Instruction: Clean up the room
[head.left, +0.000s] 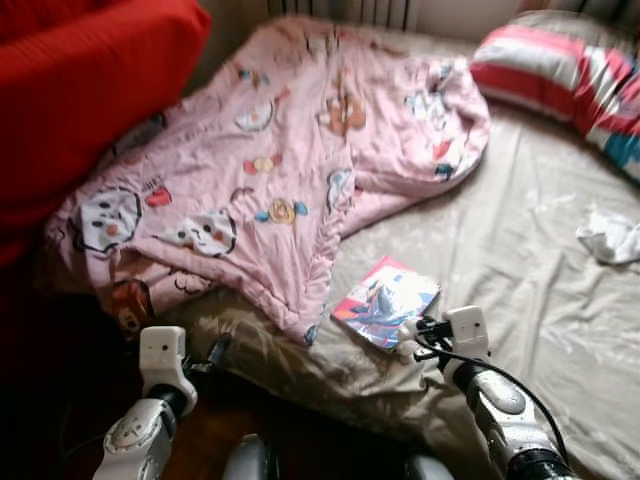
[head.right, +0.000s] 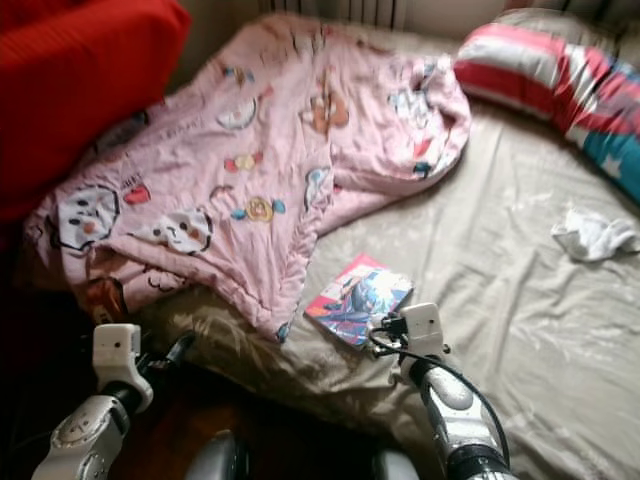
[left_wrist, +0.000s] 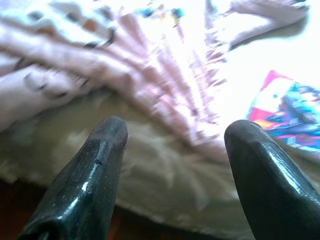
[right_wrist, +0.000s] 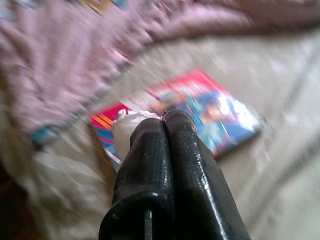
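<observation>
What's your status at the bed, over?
Right gripper shut on a white wad, above the comic book. Left gripper open at the bed edge. Pink blanket lies unmade.

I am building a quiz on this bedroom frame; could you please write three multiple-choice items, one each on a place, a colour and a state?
1. Where does the comic book lie?
A. on the bed sheet beside the quilt's edge
B. on the striped pillow
C. on the floor

2. What colour is the cartoon-print quilt?
A. green
B. pink
C. black

3. How do the right gripper fingers stand?
A. wide apart
B. one finger missing
C. closed, with a white scrap at their tips

Answers: 1 A, it rests on beige sheet next to the quilt; 2 B, the fabric is pink; 3 C, the right wrist view shows them pressed together.
</observation>
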